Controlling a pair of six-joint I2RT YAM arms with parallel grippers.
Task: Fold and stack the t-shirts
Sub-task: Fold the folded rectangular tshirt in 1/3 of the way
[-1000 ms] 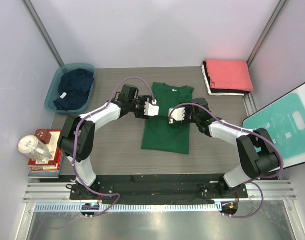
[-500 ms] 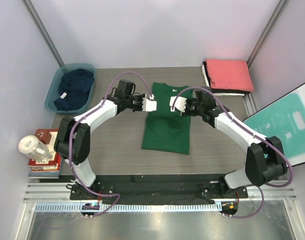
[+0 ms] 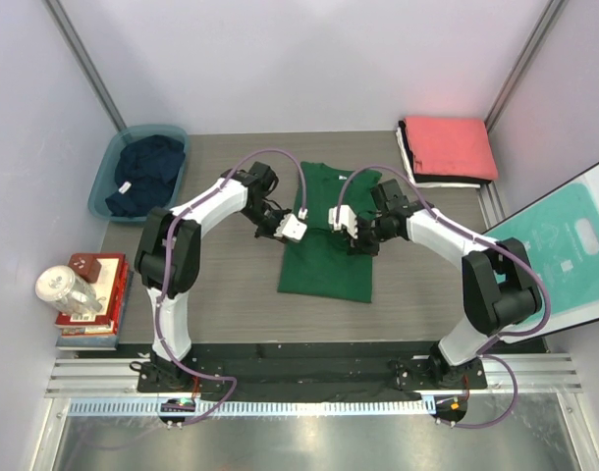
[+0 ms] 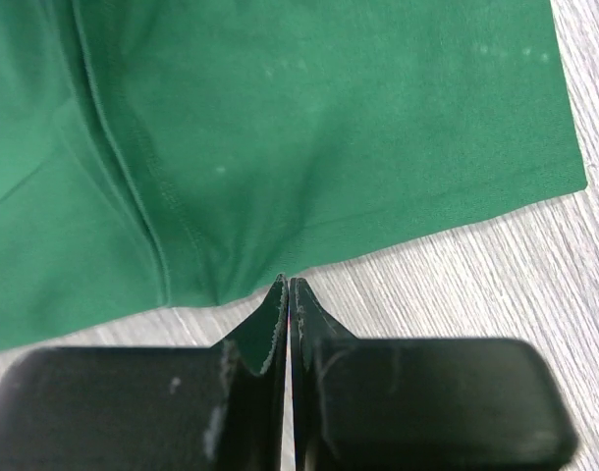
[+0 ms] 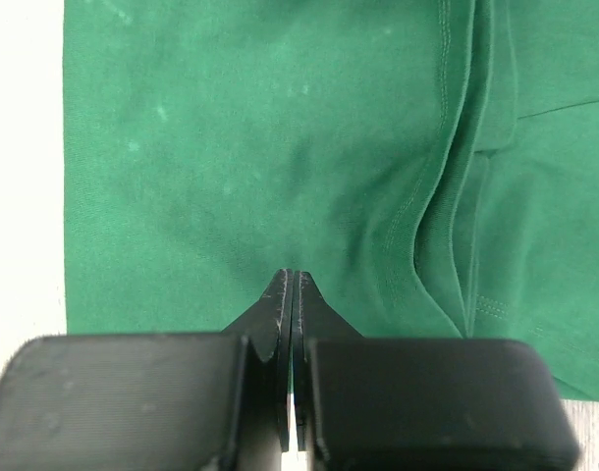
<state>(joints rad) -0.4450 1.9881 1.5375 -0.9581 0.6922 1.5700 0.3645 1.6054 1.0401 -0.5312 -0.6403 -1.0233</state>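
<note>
The dark green t-shirt [image 3: 324,267] lies flat on the table's middle with its sleeves folded in. My left gripper [image 3: 286,234] is down at its left edge, about halfway along. In the left wrist view the jaws [image 4: 289,282] are shut, with the tips at the cloth's [image 4: 329,118] hem, and creases run in toward them. My right gripper [image 3: 358,241] is down on the shirt's right side. The right wrist view shows this gripper [image 5: 291,275] shut too, tips on the green cloth [image 5: 231,128] beside a folded sleeve seam, the fabric puckered toward them.
A teal tub [image 3: 108,169] at the back left holds a navy t-shirt [image 3: 147,169]. A folded coral-red t-shirt [image 3: 449,145] tops a stack at the back right. A teal-and-white board [image 3: 565,245] leans at the right. Books and a jar [image 3: 69,289] sit left.
Both grippers went from open to shut. They swung toward the collar end, then came down onto the green shirt's two sides at mid-length. The shirt itself lies as before.
</note>
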